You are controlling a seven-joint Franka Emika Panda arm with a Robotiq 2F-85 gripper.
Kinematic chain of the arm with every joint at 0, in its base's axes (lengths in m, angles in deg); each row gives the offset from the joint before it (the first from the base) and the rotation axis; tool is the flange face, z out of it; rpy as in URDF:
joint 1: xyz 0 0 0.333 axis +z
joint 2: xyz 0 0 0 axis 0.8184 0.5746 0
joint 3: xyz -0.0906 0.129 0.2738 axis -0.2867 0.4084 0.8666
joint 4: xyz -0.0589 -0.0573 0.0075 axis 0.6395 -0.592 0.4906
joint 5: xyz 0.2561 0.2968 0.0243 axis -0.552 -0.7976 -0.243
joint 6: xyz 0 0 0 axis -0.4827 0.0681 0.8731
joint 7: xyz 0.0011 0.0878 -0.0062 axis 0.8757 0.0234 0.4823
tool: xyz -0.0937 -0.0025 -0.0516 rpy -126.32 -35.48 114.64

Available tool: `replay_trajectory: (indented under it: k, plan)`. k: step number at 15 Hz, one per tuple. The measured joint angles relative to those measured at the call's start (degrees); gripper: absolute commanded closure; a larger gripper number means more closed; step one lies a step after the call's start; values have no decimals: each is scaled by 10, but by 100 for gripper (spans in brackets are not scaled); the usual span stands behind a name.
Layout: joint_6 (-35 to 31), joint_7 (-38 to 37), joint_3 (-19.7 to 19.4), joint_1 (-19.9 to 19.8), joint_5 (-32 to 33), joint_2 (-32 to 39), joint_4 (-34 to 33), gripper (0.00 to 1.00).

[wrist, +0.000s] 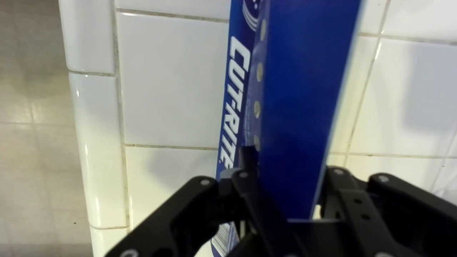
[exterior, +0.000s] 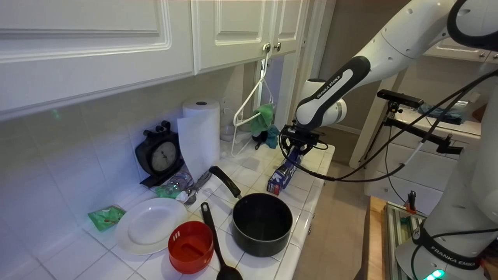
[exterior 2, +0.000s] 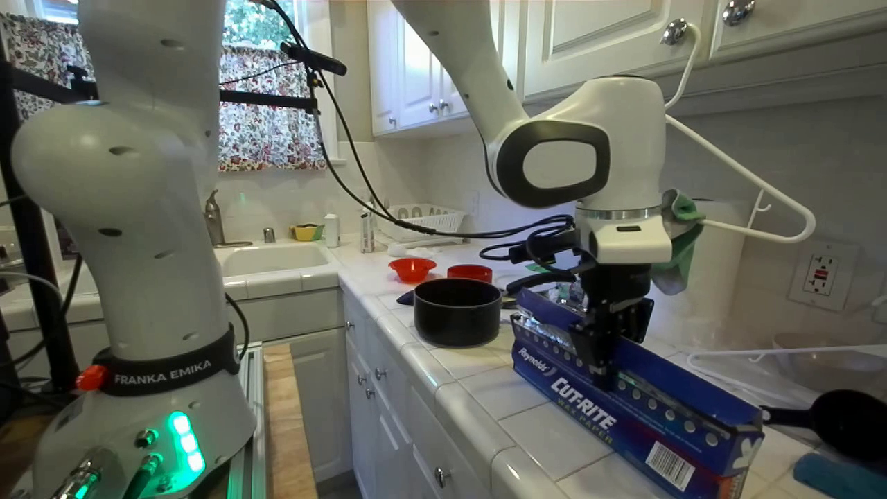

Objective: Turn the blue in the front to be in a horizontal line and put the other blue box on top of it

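Blue and printed "Reynolds CUT-RITE WAX PAPER", the box [exterior 2: 644, 424] runs under your pincer [wrist: 291, 169], which clamps its upper part.

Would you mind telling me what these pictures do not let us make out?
Pincer: far fingertip hidden behind the box in an exterior view.
Box: one lower corner cut off by the bottom edge of that view.
Black utensil: working end cut off by the bottom edge in an exterior view.
Dial: markings too small in an exterior view.
Sink: its bottom hidden by its near rim in an exterior view.
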Motion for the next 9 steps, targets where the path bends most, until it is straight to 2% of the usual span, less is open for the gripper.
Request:
replay_trajectory:
  k: [9]
  plan:
    - [0,-2,-1,1,0,11,-11,73]
